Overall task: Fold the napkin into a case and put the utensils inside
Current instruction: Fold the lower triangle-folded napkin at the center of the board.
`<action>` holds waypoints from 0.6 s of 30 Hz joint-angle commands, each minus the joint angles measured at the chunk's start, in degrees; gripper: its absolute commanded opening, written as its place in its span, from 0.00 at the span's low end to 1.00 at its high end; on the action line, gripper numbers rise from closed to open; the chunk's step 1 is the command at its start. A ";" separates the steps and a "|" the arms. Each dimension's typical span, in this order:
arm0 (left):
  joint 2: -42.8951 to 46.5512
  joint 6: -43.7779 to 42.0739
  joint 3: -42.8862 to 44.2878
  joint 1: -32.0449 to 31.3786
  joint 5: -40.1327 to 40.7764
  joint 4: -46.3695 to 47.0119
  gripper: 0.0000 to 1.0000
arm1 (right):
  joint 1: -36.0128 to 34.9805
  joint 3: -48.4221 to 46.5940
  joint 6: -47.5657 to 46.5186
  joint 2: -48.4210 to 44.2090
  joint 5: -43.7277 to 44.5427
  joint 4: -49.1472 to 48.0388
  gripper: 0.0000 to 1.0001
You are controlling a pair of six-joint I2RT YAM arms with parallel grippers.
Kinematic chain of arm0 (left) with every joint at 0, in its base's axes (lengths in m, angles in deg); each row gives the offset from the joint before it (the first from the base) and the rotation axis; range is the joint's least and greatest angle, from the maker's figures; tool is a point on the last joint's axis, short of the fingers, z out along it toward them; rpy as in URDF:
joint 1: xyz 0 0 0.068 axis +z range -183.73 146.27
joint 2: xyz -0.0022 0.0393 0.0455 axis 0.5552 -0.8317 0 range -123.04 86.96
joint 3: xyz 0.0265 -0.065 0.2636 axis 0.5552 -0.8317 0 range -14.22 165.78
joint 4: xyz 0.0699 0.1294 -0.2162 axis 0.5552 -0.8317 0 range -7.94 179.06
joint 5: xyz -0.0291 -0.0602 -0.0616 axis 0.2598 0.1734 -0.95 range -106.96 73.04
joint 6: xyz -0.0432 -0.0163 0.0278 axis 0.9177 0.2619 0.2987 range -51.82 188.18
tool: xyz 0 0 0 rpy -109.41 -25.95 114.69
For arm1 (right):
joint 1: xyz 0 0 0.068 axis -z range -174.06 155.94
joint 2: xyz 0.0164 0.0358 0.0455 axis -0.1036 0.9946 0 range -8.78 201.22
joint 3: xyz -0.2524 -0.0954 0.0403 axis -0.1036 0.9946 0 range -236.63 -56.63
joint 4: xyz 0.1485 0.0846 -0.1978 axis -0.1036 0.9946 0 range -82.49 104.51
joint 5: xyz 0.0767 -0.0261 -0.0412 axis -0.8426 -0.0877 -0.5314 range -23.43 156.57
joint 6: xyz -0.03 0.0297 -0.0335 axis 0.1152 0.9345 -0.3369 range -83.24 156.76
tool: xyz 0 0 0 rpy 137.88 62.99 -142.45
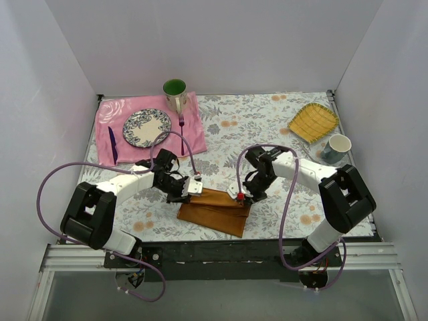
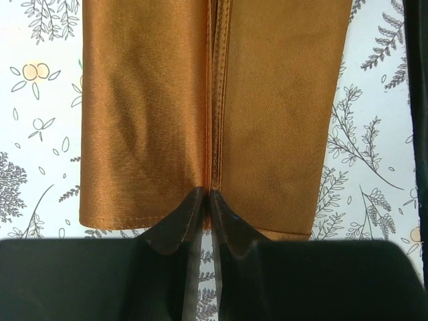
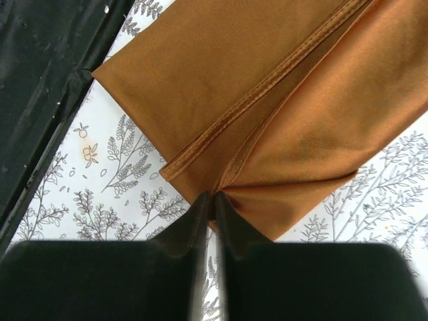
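Napkin (image 1: 215, 210) folded on floral tablecloth (image 1: 257, 127), white walls (image 1: 221, 40); left gripper (image 2: 208, 198), right gripper (image 3: 215, 200) pinching hem

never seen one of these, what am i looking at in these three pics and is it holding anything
Two robot arms are bolted at the near edge of a table. The wide picture looks down from above and behind them; the two close-ups come from cameras on their wrists. Between them lies a folded rust-orange napkin. The left fingers and right fingers each seem to pinch its hem. Farther back: a pink cloth with plate, fork and green mug.
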 commanded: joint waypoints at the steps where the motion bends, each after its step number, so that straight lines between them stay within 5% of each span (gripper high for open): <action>1: 0.72 1.07 -1.23 -0.34 0.63 3.83 0.10 | -1.61 0.30 -0.54 0.85 -0.62 1.08 0.26; 4: 0.36 0.63 -1.32 -0.43 0.54 4.00 0.08 | -1.79 -0.66 -0.28 0.23 -1.50 3.01 0.45; 7: 0.54 0.19 -1.40 -0.60 0.80 3.56 0.07 | -1.27 -4.08 4.89 -1.17 -1.77 4.50 0.50; 13: 1.59 -1.57 -2.98 -0.60 0.81 1.37 0.01 | 5.66 -10.14 26.85 -1.01 -10.19 2.49 0.50; 18: 1.94 -0.26 -3.78 -1.31 0.98 2.68 0.00 | 9.64 -9.72 44.52 3.65 -12.76 -3.05 0.36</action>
